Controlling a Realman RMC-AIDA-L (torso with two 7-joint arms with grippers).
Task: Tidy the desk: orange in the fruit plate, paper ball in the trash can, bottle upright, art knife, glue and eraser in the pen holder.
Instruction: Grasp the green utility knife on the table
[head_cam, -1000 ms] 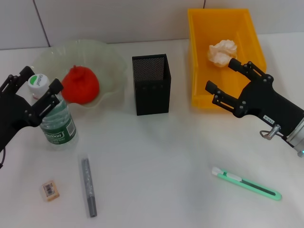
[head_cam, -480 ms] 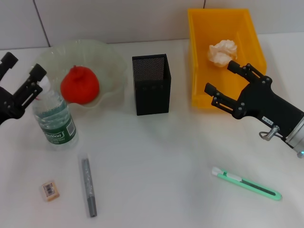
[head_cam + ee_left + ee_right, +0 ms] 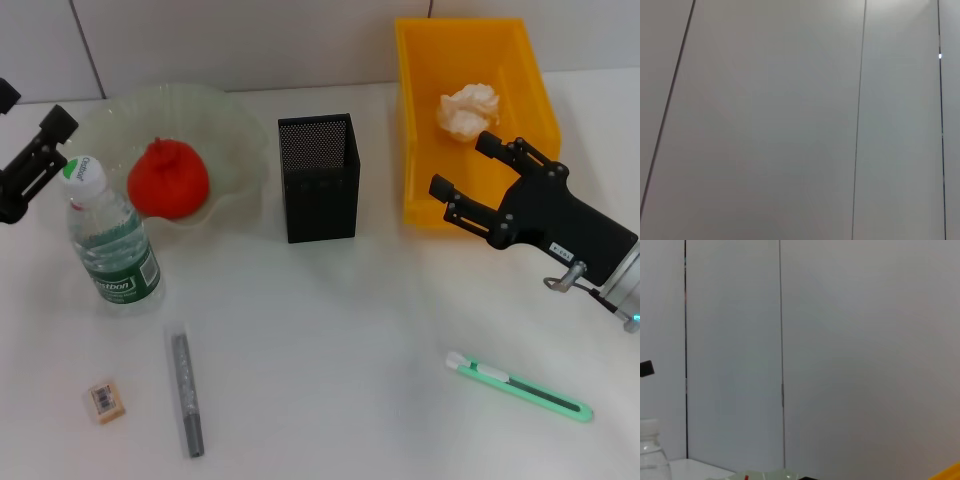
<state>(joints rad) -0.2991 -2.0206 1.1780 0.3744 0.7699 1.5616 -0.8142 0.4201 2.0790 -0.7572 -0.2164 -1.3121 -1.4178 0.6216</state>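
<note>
Apparently a plain wall [image 3: 790, 125] with thin seams [image 3: 858, 120]

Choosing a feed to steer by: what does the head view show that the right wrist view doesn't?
Only the head view shows the art knife, eraser, glue stick, paper ball and the open right gripper. Only the right wrist view shows the upper wall. Both show the upright bottle.

Orange [image 3: 168, 178] in fruit plate [image 3: 230, 125]; bottle [image 3: 110, 240] upright just left; pen holder [image 3: 318, 178] centre; paper ball [image 3: 468, 110] in trash can [image 3: 420, 190] right.
</note>
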